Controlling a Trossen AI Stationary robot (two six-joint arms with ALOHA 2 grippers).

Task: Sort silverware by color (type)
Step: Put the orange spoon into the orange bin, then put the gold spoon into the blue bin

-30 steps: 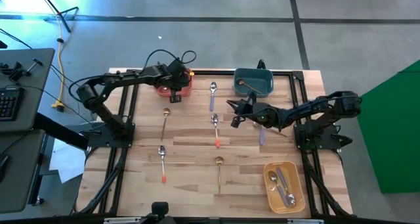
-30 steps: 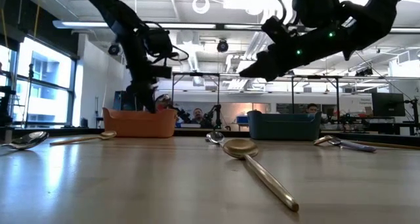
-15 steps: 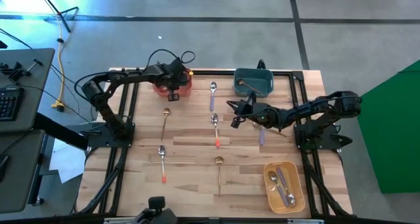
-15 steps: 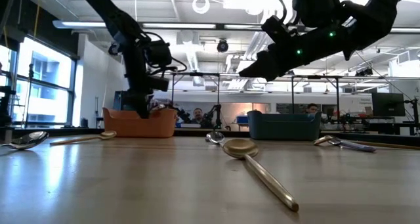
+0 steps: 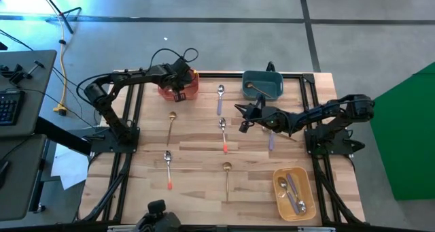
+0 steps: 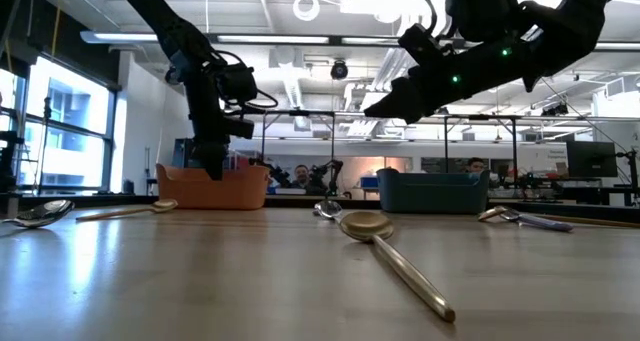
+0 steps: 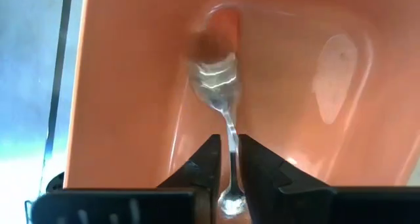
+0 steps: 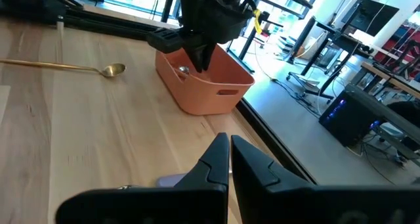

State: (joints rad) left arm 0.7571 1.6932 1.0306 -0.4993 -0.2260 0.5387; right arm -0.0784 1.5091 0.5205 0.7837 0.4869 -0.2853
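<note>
The left hand hangs over the coral bowl at the counter's far edge. A metal spoon stands between its fingers with its bowl resting inside the coral bowl; whether the fingers grip it or have just let go is hard to tell. The right hand waits, closed and empty, above the middle of the counter near the teal bowl. Other spoons lie scattered on the wood: a gold spoon near the coral bowl, an orange-handled spoon nearer the front, and several in the yellow bowl.

The left gripper dips into a coral bowl near a gold spoon.
</note>
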